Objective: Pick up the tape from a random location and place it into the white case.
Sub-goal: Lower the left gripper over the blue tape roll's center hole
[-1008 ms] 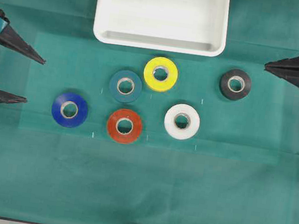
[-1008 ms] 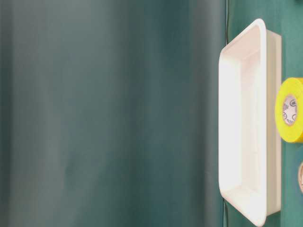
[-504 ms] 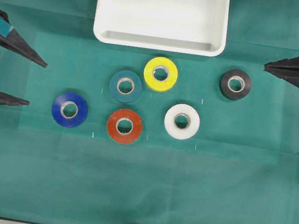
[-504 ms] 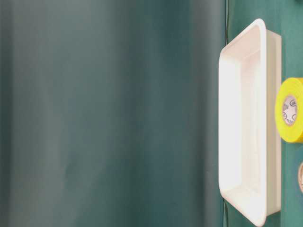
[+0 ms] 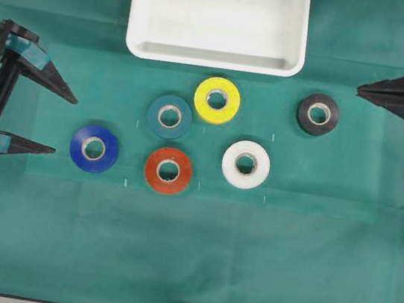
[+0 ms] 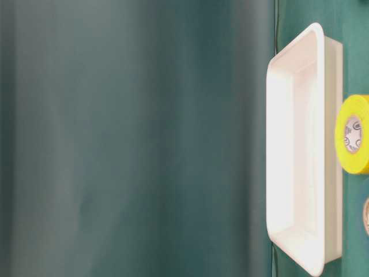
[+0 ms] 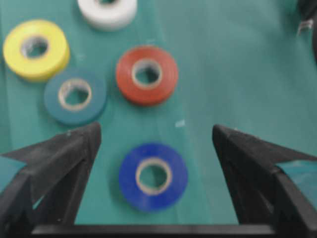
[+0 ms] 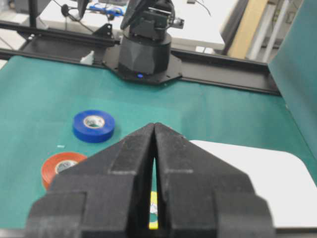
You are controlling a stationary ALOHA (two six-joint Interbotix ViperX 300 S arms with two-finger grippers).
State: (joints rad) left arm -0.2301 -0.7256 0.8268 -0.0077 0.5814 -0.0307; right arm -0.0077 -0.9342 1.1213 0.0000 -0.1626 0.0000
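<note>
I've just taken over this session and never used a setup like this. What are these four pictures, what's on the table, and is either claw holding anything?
You have two robot arms facing each other across a green cloth, each ending in a two-fingered claw.

The overhead view looks straight down. The left claw is open and empty, pointing at the blue tape. The right claw is shut and holds nothing.

The side view is turned sideways and shows mostly a plain grey-blue backdrop, with the white case at the right, which has nothing in it, beside the yellow roll.

The other two pictures come from cameras on the wrists. The left one looks past its open fingers at the blue tape. The right one looks past its closed fingers.

Also on the cloth: teal, red, white and black rolls.
</note>
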